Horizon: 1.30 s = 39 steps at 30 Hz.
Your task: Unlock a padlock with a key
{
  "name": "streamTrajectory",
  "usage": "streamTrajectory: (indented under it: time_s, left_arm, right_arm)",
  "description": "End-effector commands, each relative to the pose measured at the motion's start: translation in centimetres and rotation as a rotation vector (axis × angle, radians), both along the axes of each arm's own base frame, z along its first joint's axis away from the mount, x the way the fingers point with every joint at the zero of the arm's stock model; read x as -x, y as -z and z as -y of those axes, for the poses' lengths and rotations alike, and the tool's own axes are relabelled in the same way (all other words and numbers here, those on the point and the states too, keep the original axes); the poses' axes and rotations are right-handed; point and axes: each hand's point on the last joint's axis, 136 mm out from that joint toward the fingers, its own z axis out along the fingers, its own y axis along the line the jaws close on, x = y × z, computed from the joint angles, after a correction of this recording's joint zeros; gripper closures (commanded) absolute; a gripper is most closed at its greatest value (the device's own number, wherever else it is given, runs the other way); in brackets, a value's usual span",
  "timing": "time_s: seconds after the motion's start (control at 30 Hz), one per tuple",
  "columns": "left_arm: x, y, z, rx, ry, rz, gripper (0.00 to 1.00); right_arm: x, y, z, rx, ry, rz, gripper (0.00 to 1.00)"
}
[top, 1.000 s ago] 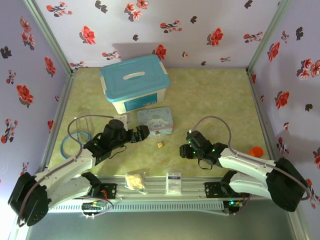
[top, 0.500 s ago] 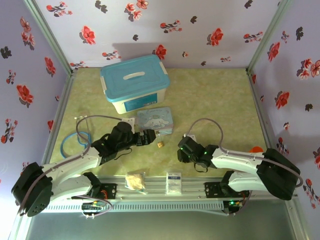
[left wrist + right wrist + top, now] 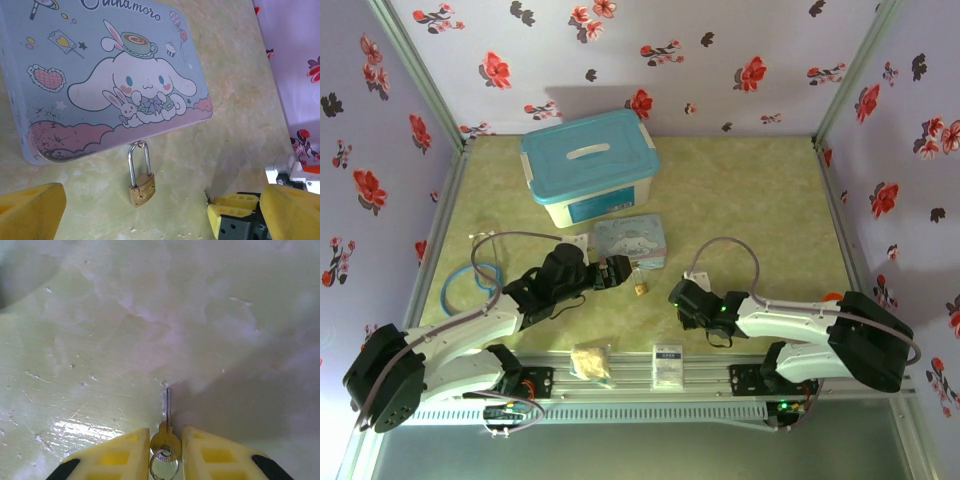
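Note:
The small brass padlock lies on the green table, its silver shackle hooked through the ring at the front edge of the pastel cartoon tin. From above, the padlock sits just right of my left gripper. That left gripper stands wide open, and the lock is ahead of its yellow fingers and untouched. My right gripper is closing on the round head of the thin silver key, whose blade points forward over the table. The right gripper is to the right of the padlock.
A blue-lidded storage box stands behind the tin. A white card packet and a crumpled beige lump lie on the front rail. A blue cable loop lies at the left, and an orange object at the right.
My right gripper has been closing its fingers around the key's head. The left arm moved right toward the tin, then held still with its jaws wide.

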Motion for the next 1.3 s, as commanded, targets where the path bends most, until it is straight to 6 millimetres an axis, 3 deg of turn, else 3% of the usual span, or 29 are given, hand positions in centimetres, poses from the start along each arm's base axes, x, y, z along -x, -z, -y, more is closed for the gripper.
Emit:
streamTrajectory:
  time_s: [0.0, 0.07, 0.27, 0.47, 0.6, 0.73, 0.8, 0.87, 1.0, 1.27]
  left_arm:
    - [-0.4, -0.1, 0.1, 0.016, -0.030, 0.007, 0.00]
    - [-0.5, -0.1, 0.2, 0.016, -0.030, 0.006, 0.00]
    - [-0.8, -0.2, 0.6, 0.028, -0.030, 0.014, 0.00]
    - [-0.2, -0.3, 0.9, 0.023, -0.001, 0.037, 0.00]
    - [0.0, -0.3, 0.8, 0.036, 0.001, 0.048, 0.00]
    - [0.2, 0.1, 0.3, 0.031, -0.012, 0.049, 0.00]
    - [0.2, 0.2, 0.2, 0.029, -0.012, 0.051, 0.00]
    - [0.1, 0.2, 0.2, 0.026, -0.013, 0.054, 0.00]
    - [0.0, 0.2, 0.3, 0.021, -0.010, 0.057, 0.00]
    - [0.1, 0.8, 0.1, 0.019, -0.022, 0.046, 0.00]
  right_arm:
    - [2.4, 1.3, 0.6, 0.010, -0.015, -0.101, 0.86]
    - [2.5, 1.3, 0.7, 0.010, -0.016, -0.101, 0.93]
    - [2.5, 1.1, 1.2, 0.008, -0.014, -0.088, 1.00]
    - [2.2, 0.3, 0.0, -0.102, -0.047, -0.090, 1.00]
    - [1.4, 0.3, 1.7, -0.131, 0.027, -0.101, 1.00]
    - [1.0, -1.0, 2.3, -0.128, 0.031, -0.075, 0.99]
    - [1.0, -1.5, 2.4, -0.131, 0.035, -0.069, 0.95]
    - [1.0, -1.6, 2.6, -0.123, 0.045, -0.069, 0.81]
    - [0.8, -1.5, 3.2, -0.088, 0.065, -0.067, 0.79]
    - [0.6, -0.8, 3.7, -0.036, 0.114, -0.090, 0.61]
